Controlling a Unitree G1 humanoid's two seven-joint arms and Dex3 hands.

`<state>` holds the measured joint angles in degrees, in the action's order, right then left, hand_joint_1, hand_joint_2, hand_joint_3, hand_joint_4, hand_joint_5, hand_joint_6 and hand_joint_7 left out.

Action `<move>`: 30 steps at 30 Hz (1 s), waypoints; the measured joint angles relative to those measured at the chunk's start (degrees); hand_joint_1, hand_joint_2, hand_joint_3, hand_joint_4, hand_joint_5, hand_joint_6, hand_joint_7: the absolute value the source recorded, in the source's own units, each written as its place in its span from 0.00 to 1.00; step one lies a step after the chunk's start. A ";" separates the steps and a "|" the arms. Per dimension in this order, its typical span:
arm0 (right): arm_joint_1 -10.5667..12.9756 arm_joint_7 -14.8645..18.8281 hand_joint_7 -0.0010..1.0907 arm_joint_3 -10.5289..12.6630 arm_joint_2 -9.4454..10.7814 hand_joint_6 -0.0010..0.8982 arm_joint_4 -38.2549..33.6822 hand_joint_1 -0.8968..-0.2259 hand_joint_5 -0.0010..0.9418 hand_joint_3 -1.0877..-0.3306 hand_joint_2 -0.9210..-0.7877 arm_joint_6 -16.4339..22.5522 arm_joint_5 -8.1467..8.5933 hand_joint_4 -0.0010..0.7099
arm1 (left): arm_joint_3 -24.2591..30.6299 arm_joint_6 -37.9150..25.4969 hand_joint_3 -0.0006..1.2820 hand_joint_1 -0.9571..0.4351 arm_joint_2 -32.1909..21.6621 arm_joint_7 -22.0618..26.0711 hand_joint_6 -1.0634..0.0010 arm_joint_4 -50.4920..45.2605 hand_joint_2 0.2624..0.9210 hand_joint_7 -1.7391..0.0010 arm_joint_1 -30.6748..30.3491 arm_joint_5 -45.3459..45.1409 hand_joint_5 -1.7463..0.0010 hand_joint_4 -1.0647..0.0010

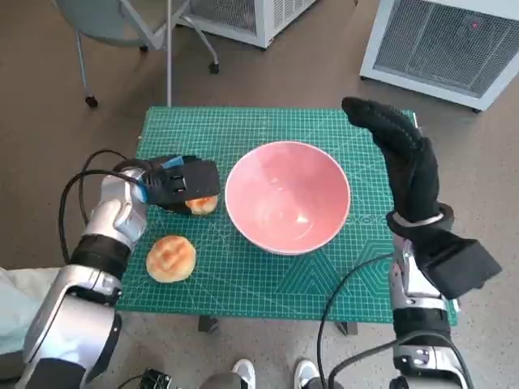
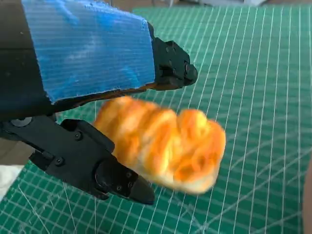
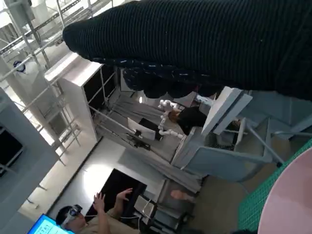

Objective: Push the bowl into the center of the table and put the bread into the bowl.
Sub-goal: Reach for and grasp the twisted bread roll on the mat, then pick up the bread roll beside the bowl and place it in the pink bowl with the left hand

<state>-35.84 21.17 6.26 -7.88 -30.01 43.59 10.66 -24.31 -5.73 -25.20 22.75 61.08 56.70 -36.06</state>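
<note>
Your left hand [image 1: 180,185] is open at a bread roll [image 1: 202,204], not yet holding it, black fingers [image 2: 119,180] below it and the blue-taped back above. In the left wrist view the bread roll [image 2: 163,145] sits between the upper and lower fingers, blurred, above the green cutting mat [image 2: 253,73]; you can't tell from that view whether it touches the mat. In the head view this roll is just left of the pink bowl [image 1: 287,196], close to its rim but apart from it.

The bowl stands upright on the surface, about mid-mat, a bit to the right of middle, nothing inside it. A second bread roll, round bun [image 1: 170,258], lies on the mat near the near-left corner, below your left hand, untouched and well apart from the bowl.

Your right hand [image 1: 399,150], in the black knitted glove, is raised at the right side of the surface, fingers stretched out and pointing to the far edge, holding nothing. It is to the right of the bowl's rim and well above it, not touching. The right wrist view shows the glove [image 3: 204,44] as a dark band, a slice of the pink bowl's rim [image 3: 292,200] at the corner, and a person [image 3: 92,217] in the room behind.

Green mat [image 1: 243,130] covers the surface. A chair with castors [image 1: 122,32] and white units [image 1: 454,44] stand on the floor at the far side.
</note>
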 measured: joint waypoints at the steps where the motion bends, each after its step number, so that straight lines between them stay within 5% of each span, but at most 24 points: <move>1: 0.01 0.00 0.41 0.00 0.03 0.00 0.00 0.20 0.00 0.38 0.00 0.00 0.00 0.17 | -0.10 0.23 0.00 0.55 0.23 -0.21 0.73 0.50 0.68 1.00 0.13 0.03 0.99 0.91; 9: 0.14 -0.01 0.41 0.00 0.13 0.00 0.02 0.20 0.00 0.38 0.00 0.00 0.00 0.17 | -1.15 1.07 0.00 0.60 1.47 -1.76 0.68 3.44 0.68 0.99 1.12 0.03 0.99 0.86; 12: 0.23 -0.01 0.41 0.01 0.15 0.00 0.02 0.20 0.00 0.38 0.00 0.00 0.01 0.17 | -1.57 1.20 0.00 0.64 1.83 -2.83 0.59 4.51 0.69 0.98 1.49 0.02 0.98 0.76; 14: 0.26 -0.01 0.41 0.01 0.24 0.00 0.03 0.20 0.00 0.38 0.00 0.00 0.05 0.17 | -1.78 1.36 0.01 0.68 2.06 -3.77 0.48 5.22 0.73 0.95 1.68 0.02 0.92 0.57; 16: 0.31 -0.01 0.42 0.01 0.29 0.00 0.07 0.20 0.00 0.38 0.00 -0.01 0.27 0.17 | -1.92 1.67 0.03 0.75 2.23 -5.43 0.35 5.67 0.79 0.92 1.74 0.02 0.73 0.45; 17: 0.33 0.00 0.42 0.01 0.30 0.00 0.08 0.20 0.00 0.38 0.00 -0.03 0.37 0.17 | -1.98 1.90 0.03 0.83 2.28 -6.27 0.31 5.81 0.86 0.86 1.75 -0.01 0.59 0.39; 18: 0.35 0.00 0.42 0.01 0.31 0.00 0.11 0.20 0.00 0.38 0.00 -0.07 0.44 0.17 | -2.03 2.19 0.03 0.78 2.30 -7.10 0.30 5.97 0.89 0.73 1.75 -0.04 0.51 0.33; 20: 0.46 0.01 0.42 0.02 0.30 0.00 0.21 0.20 0.00 0.38 0.00 -0.18 0.54 0.17 | -2.25 3.33 0.03 0.73 2.28 -9.83 0.29 6.16 0.91 0.61 1.68 -0.27 0.42 0.28; 26: 0.80 0.09 0.43 0.00 0.35 0.00 0.62 0.20 0.00 0.38 0.00 -0.61 0.92 0.17 | -2.58 8.40 0.04 0.69 1.56 -17.39 0.27 5.85 0.94 0.52 1.11 -1.16 0.32 0.27; 30: 1.06 0.14 0.44 0.02 0.34 0.00 1.01 0.20 0.00 0.38 0.00 -0.90 1.19 0.17 | -2.18 11.71 0.04 0.69 0.03 -20.47 0.30 2.70 0.94 0.45 -0.32 -1.19 0.34 0.27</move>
<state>-34.78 21.31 6.28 -7.53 -29.00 42.69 11.84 -26.50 5.98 -25.17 2.28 63.78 56.38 -37.25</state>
